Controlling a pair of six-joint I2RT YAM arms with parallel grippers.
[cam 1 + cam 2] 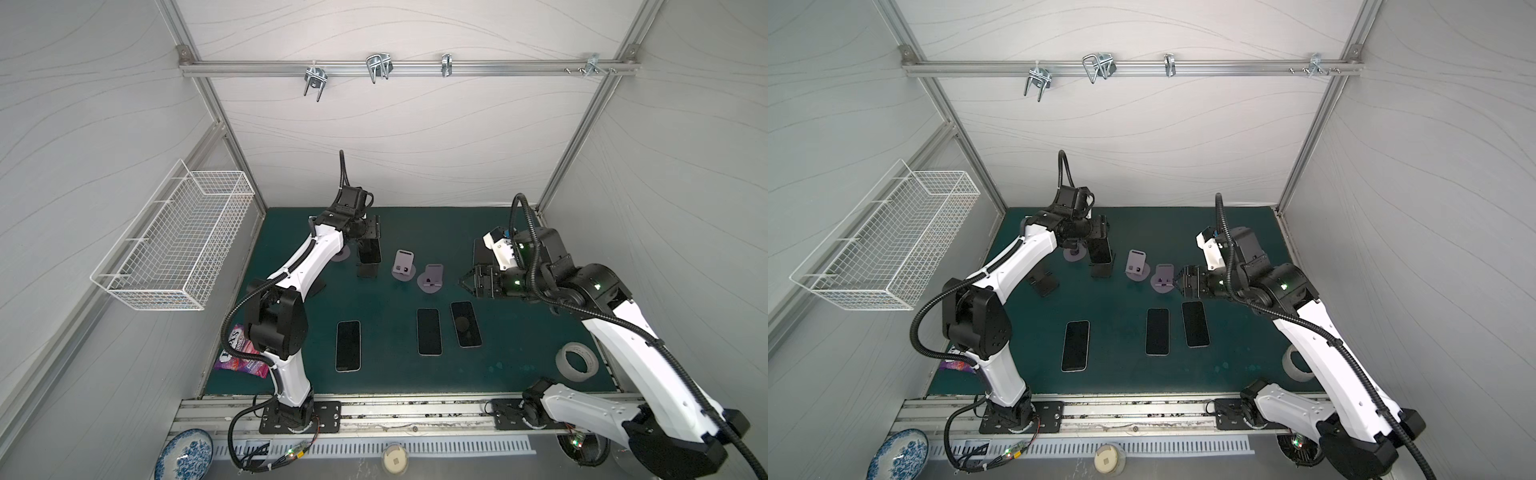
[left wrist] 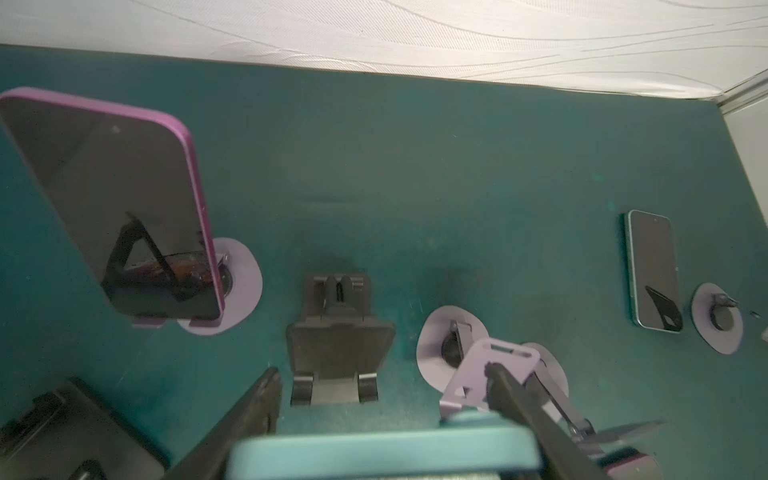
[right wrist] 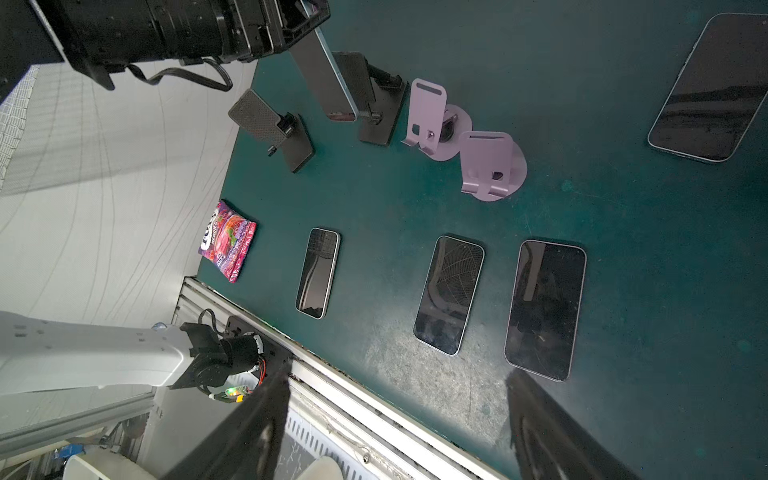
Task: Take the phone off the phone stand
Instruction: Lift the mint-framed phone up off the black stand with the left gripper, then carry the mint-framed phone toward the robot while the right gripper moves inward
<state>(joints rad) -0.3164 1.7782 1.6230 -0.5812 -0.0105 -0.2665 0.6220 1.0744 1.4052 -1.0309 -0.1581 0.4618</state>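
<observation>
**Teal phone out of its cradle, set-down to come**

Closest to the left wrist lens, the phone (image 2: 382, 455) shows as a smooth, round-cornered teal edge, clamped between the dark fingers of the left gripper (image 2: 382, 374). Beyond it, the black phone stand (image 2: 340, 345) shows a bare back plate and two empty lips. The phone therefore hangs just above and in front of the stand, free of it.

The removal itself looks done, and the step in hand is the carry-off. The next move probably calls for drawing the phone forward, clear of the lips, then laying it flat on open mat without knocking a neighbour. The right gripper (image 3: 399, 374) hovers over the mat with its jaws spread and nothing between them.

The mat (image 1: 519, 365) is a dull dark green sheet, scuffed pale towards the front rail. A white wire basket (image 1: 174, 245), an open grid, hangs on the side wall. A row of flat phones (image 1: 429, 331) lies at the front of the mat: three glossy black slabs with rounded corners.

A pink-cased phone (image 2: 124, 199) leans on a lilac stand (image 2: 239, 282), its glass mirroring the gripper. Two empty lilac stands (image 3: 490, 166) are matte moulded plastic, each a tilted plate on a round disc. A pale tape roll (image 1: 577, 360) lies near the right arm.
</observation>
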